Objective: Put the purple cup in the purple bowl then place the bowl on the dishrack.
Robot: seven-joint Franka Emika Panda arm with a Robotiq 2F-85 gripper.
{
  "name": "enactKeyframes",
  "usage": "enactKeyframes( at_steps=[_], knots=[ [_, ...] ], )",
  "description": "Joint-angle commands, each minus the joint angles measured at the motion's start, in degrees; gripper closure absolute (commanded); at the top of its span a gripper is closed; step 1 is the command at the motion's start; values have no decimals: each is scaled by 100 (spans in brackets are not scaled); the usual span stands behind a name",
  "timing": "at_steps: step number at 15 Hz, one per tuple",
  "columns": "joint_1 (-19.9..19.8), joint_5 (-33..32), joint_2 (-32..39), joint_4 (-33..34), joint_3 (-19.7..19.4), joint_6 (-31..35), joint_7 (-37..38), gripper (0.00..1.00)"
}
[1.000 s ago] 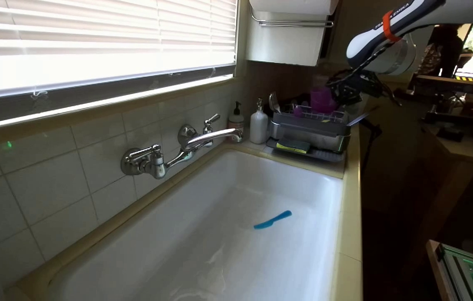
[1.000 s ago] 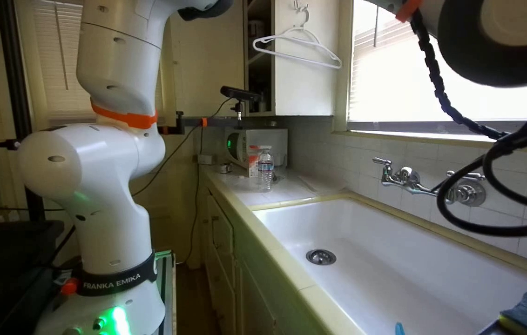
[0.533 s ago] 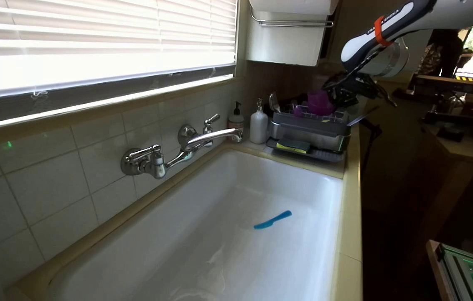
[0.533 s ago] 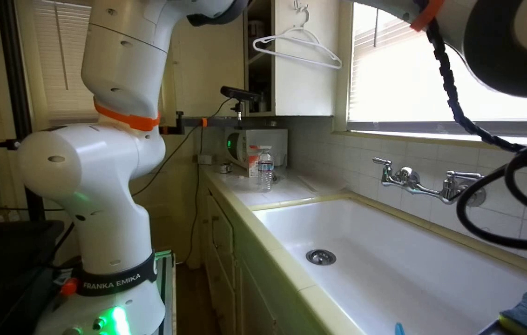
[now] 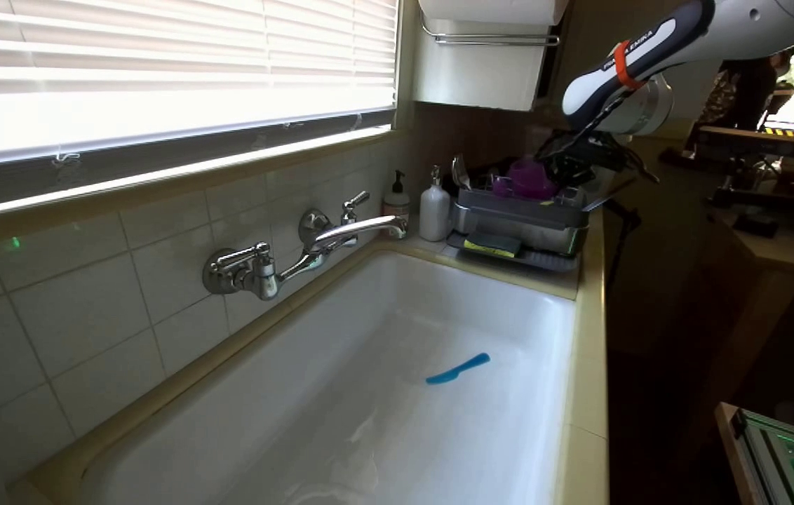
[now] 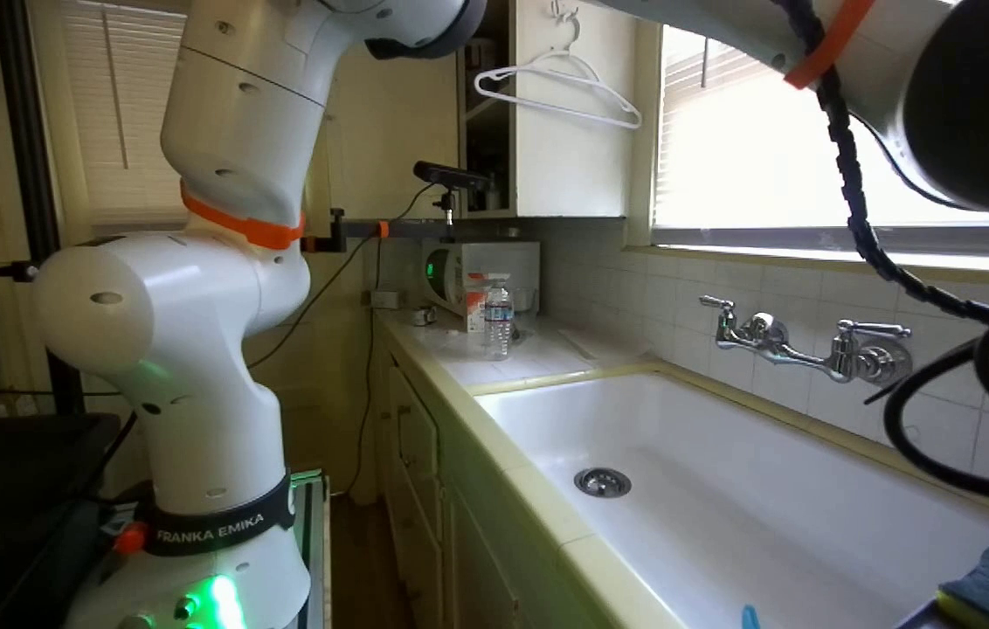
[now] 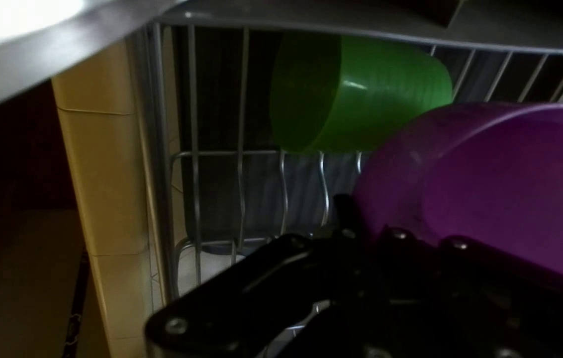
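The purple bowl (image 5: 531, 179) is over the dishrack (image 5: 520, 209) in an exterior view, low among its top wires; whether it rests on them I cannot tell. In the wrist view the bowl (image 7: 515, 184) fills the right side, its opening tilted toward the right. My gripper (image 5: 560, 165) is shut on the bowl's near wall; its dark fingers (image 7: 361, 223) pinch it in the wrist view. A small purple item (image 5: 501, 186) sits in the rack beside the bowl; I cannot tell if it is the purple cup. No cup shows clearly inside the bowl.
A green cup (image 7: 361, 94) lies on its side in the rack. Soap bottles (image 5: 434, 210) and a sponge (image 5: 492, 244) are near the rack. The sink (image 5: 383, 393) holds a blue knife (image 5: 459, 369). A tap (image 5: 355, 230) reaches over the sink.
The arm has moved down and toward the window side in an exterior view. The bowl has gone down and left with it, closer to the rack and the small purple item.
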Motion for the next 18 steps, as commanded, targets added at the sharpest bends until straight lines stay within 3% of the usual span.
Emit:
enactKeyframes(
  at_steps=[1, 4, 5, 6, 14, 16, 18],
  knots=[
    [33, -219, 189, 263, -40, -293, 149, 99],
    [47, -305, 242, 318, -43, -353, 157, 97],
    [55, -334, 250, 324, -46, -361, 161, 90],
    [63, -363, 266, 339, -53, -363, 175, 71],
    [90, -446, 294, 419, -68, -339, 221, 11],
    [105, -464, 265, 398, -74, -316, 233, 0],
    [127, -493, 202, 337, -80, -283, 234, 0]
  ],
)
